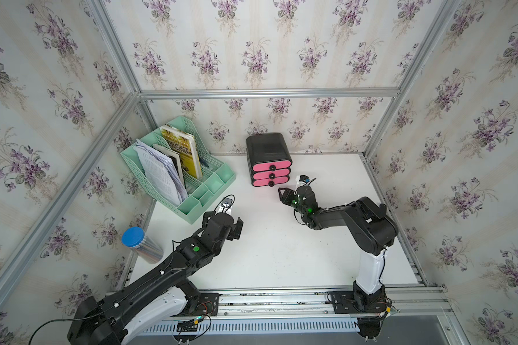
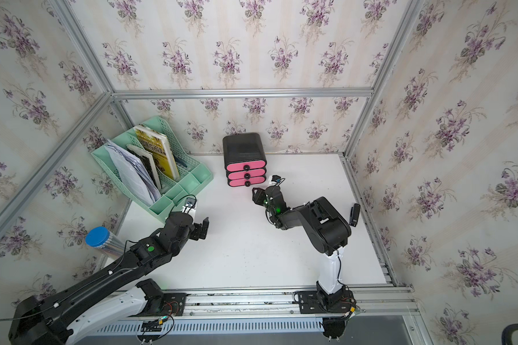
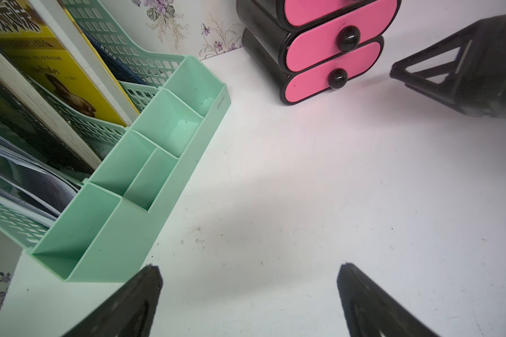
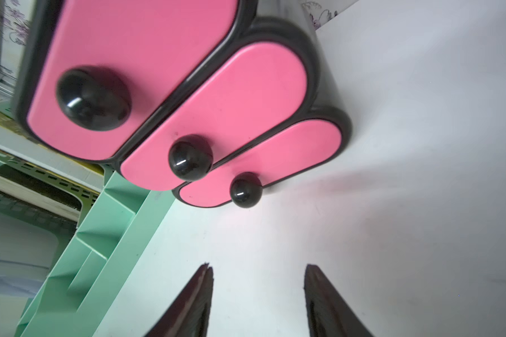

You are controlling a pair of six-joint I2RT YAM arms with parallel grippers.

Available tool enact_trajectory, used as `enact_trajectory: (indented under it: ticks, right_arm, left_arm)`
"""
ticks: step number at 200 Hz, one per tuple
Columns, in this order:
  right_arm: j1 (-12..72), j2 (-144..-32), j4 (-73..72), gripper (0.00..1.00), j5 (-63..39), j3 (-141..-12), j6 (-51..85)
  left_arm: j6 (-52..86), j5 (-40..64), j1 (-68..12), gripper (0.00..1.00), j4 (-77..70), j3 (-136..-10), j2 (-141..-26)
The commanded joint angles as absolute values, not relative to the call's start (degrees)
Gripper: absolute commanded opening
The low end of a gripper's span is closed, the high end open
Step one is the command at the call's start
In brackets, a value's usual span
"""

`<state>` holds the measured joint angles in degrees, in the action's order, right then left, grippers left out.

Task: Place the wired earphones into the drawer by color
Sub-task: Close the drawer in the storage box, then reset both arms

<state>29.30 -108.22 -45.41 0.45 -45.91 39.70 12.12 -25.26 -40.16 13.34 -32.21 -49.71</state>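
No wired earphones show in any view. The drawer unit [image 1: 269, 162] [image 2: 245, 167] is a black case with three pink fronts and black knobs, standing at the back of the white table. All three fronts sit flush. My right gripper [image 1: 282, 194] [image 2: 256, 195] [image 4: 257, 267] hovers just in front of the lowest drawer [image 4: 275, 157], open, with only bare table between its fingers. My left gripper [image 3: 250, 267] [image 1: 224, 223] is spread wide open over the table beside the green organizer, holding nothing. One of the right gripper's fingers [image 3: 400, 73] shows in the left wrist view.
A mint-green desk organizer [image 1: 192, 194] [image 3: 146, 221] with books and papers stands at the back left. A cylinder with a blue lid [image 1: 133, 237] stands at the table's left edge. A small black object [image 2: 354, 214] rests near the right edge behind the right arm.
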Motion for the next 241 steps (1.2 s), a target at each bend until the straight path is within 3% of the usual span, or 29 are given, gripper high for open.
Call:
enact_trajectory:
  ticks: [1,35,76,92,133,156,199,241]
  right_arm:
    - [26.9,-102.4,-44.5,0.57,0.0,-41.8,36.1]
    - [24.2,-89.2,-36.0,0.65,4.1,-36.1,29.6]
    - [23.6,-73.6,-26.1,0.83,17.6,-31.5,22.6]
    - [23.3,-68.8,-23.8,0.99,20.7,-30.1,19.6]
    - [23.1,-61.0,-26.4,1.00,26.3,-25.6,9.7]
    - [22.9,-59.4,-31.8,1.00,28.8,-22.4,5.3]
    - [19.2,-59.3,-35.4,1.00,28.4,-19.8,8.2]
    - [13.4,-59.2,-39.6,1.00,25.9,-17.3,9.8]
  left_arm:
    - [8.9,-25.6,-40.1,0.99,8.8,-30.1,-46.3]
    - [4.1,-27.5,-40.1,0.99,3.3,-25.9,-41.6]
    - [-2.9,-35.4,-39.9,0.99,-8.0,-22.8,-44.0]
    - [-4.9,-36.9,-38.9,0.99,-10.3,-23.8,-46.8]
    - [-6.9,-31.9,-30.6,0.99,-13.5,-25.4,-51.0]
    - [-4.7,-21.6,-21.3,0.99,-16.0,-24.1,-51.4]
    - [-1.7,-7.1,-4.1,0.99,-23.1,-21.2,-57.4]
    - [1.4,0.8,1.6,0.99,-35.6,-20.1,-71.0]
